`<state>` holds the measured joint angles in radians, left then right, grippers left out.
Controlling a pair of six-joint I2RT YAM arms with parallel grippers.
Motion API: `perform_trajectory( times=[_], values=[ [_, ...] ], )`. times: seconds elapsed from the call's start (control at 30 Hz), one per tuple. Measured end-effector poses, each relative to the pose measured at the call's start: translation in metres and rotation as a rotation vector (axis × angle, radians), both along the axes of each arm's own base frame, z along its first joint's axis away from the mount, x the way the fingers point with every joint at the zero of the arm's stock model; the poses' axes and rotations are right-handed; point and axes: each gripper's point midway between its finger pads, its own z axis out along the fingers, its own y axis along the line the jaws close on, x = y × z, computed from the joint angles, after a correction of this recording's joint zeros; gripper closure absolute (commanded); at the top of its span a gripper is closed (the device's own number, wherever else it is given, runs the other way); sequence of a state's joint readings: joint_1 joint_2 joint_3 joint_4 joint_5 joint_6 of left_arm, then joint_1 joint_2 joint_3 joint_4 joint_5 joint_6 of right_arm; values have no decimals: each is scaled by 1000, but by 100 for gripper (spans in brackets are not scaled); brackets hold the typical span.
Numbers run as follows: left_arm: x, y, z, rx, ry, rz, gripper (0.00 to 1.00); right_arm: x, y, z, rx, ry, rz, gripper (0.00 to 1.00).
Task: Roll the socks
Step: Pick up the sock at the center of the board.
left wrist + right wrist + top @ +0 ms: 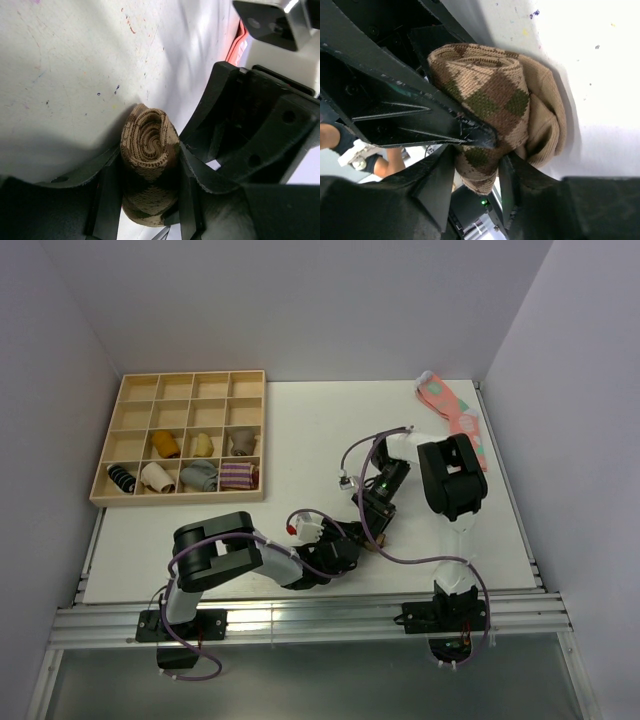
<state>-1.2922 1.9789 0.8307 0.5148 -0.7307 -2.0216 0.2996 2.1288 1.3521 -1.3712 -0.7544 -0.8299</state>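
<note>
So two arms, and both met at one spot near the middle of the table (300,410), toward its near edge. The socks (150,140) were there as one tan-brown bundle with darker argyle diamonds, and I couldn't tell how many socks were wound into it.

The left gripper (150,167) was closed on the bundle, with one black finger pressed against each side. From that wrist camera you looked straight at the end of the roll, a neat spiral of several turns, with its far end against the white table.

The right gripper (476,175) was letting go of the same bundle, its two fingers (440,187) opening at the lower end. In that view the left arm's black fingers came in from the left and lay across the roll. The right side of the bundle looked looser, with one plain tan flap bulging out onto the table.

From above, the grippers hid nearly all of the bundle.

Other stuff: one wooden tray (170,498) sat at the far left, well apart from the arms. It was a four by four grid, so sixteen compartments. Seven of them held a rolled sock, three in the third row and four in the nearest row. One was purple-striped and one black-and-white. The pink socks (450,410) with teal spots lay flat at the far right corner. It looked like two of them, overlapping.
</note>
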Motion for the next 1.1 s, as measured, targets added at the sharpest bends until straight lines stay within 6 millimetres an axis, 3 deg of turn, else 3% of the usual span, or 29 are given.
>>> perform_trajectory(
  times=[0.2, 0.23, 0.27, 0.3, 0.57, 0.73, 0.87, 1.1],
  values=[
    [0, 0, 0, 0, 7, 0, 100, 6, 1, 7, -18, -70, -28, 43],
    [0, 0, 0, 1, 8, 0, 100, 9, 1, 8, -20, -90, -36, 37],
    [0, 0, 0, 4, 10, -2, 100, 11, 2, 9, -22, -103, -43, 8],
    [0, 0, 0, 5, 11, -2, 100, 12, 2, 10, -27, -113, -52, 4],
    [-1, 0, 0, 9, 14, -4, 100, 28, -6, 9, -70, -203, -105, 3],
    [-3, -1, 1, 20, 22, -16, 100, 51, -20, 11, -97, -248, -190, 3],
    [-6, 0, 2, 48, 18, -40, 100, 78, -34, 27, -111, -340, -273, 3],
    [-8, 13, 5, 111, -10, -94, 100, 102, -53, 58, -131, -486, -356, 3]
  ],
)
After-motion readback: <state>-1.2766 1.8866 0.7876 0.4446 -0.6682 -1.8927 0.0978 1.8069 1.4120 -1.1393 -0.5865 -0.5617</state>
